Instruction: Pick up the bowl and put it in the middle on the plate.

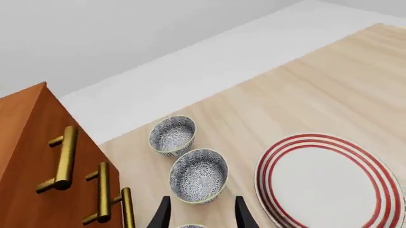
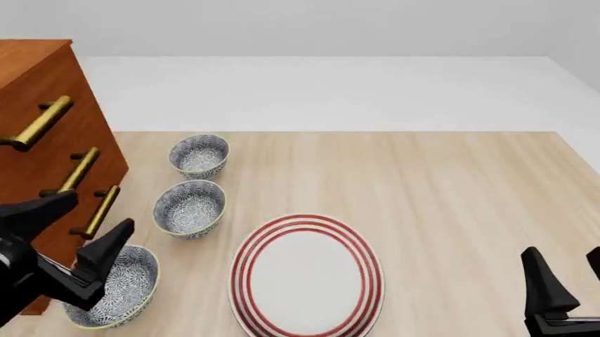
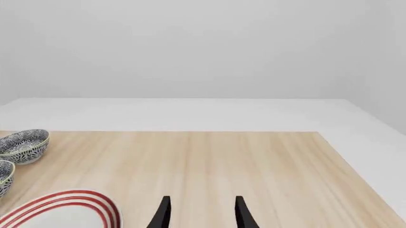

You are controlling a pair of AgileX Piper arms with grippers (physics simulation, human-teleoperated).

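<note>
The open, empty left hand (image 2: pixel 80 239) is being held over the nearest bowl (image 2: pixel 117 288), where a neighbouring bowl (image 2: pixel 190 208) is being risked by a careless approach.

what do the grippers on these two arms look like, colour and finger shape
Both are plain matte black with no markings or cables visible. The left gripper has two flat, wedge-shaped fingers tapering to narrow tips, mounted on a blocky black body. The right gripper shows the same black tapered fingers at the front view's lower edge. In the wrist views the fingertips appear as thin, slightly curved black blades.
</note>
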